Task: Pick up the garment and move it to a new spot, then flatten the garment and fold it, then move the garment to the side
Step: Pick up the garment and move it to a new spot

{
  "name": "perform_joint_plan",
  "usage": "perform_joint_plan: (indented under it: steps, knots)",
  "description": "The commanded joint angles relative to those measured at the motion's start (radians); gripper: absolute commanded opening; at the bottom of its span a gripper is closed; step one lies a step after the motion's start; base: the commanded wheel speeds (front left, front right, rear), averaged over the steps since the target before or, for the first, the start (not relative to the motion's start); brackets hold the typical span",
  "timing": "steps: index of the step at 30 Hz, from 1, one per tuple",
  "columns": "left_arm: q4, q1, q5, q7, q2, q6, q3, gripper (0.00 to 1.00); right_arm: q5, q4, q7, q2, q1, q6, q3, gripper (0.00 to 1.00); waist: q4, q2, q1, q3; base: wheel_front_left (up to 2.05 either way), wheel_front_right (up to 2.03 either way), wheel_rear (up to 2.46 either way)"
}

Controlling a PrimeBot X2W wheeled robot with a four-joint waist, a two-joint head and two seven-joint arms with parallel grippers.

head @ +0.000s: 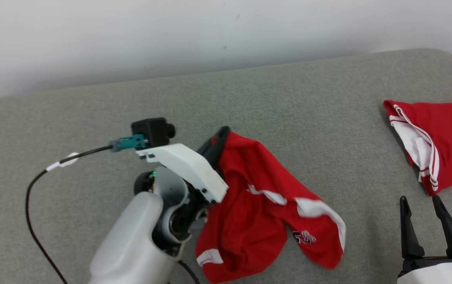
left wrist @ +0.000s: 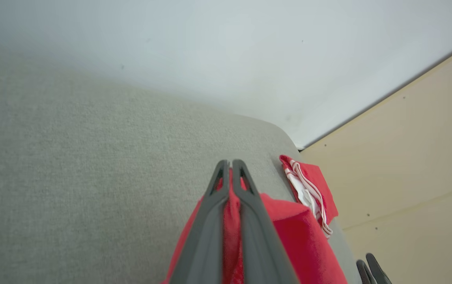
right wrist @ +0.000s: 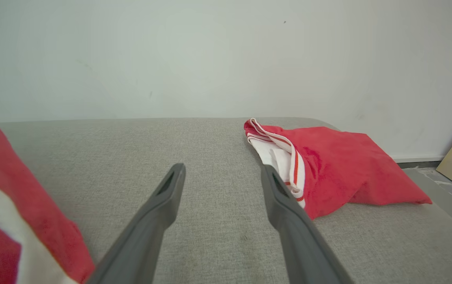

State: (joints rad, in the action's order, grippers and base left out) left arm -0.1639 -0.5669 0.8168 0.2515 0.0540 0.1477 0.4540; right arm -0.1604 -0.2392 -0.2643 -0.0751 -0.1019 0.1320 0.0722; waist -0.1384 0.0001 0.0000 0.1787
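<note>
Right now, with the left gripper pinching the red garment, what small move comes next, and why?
Probably move the left gripper to the left, drawing the garment along, then let go: it is shut on the garment, and its lower folds lie on the grey cushion. The right gripper is open.

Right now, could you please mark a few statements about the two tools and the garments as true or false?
1. The left tool is shut on the red garment. True.
2. The right tool is shut. False: its jaws stand open, holding nothing.
3. A second red garment lies on the grey cushion. True.
4. The held garment lies flat. False: it is crumpled.
</note>
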Motion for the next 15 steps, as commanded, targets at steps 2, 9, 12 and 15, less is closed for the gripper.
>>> perform_joint_plan:
  steps: [2, 9, 12, 15]
  knots:
    - [-0.115, -0.053, -0.042, -0.072, 0.030, 0.007, -0.036, 0.00, -0.001, -0.006, 0.001, -0.007, -0.016, -0.003, -0.007, 1.00, -0.029, -0.0001, 0.0000, 0.017, 0.00, 0.00, 0.00]
    - [-0.378, -0.125, -0.070, -0.186, 0.076, 0.001, -0.093, 0.00, 0.002, -0.015, 0.001, -0.006, -0.013, -0.003, -0.016, 1.00, -0.066, -0.0001, 0.0000, 0.017, 0.00, 0.00, 0.00]
    - [-0.444, -0.137, -0.099, -0.215, 0.096, -0.001, -0.085, 0.00, 0.003, -0.019, 0.001, -0.007, -0.011, -0.003, -0.017, 1.00, -0.074, -0.0001, 0.0000, 0.012, 0.00, 0.00, 0.00]
    - [-0.527, -0.151, -0.121, -0.269, 0.110, -0.001, -0.082, 0.00, 0.003, -0.023, 0.001, -0.010, -0.007, -0.003, -0.017, 1.00, -0.081, -0.0001, 0.0000, 0.004, 0.00, 0.00, 0.00]
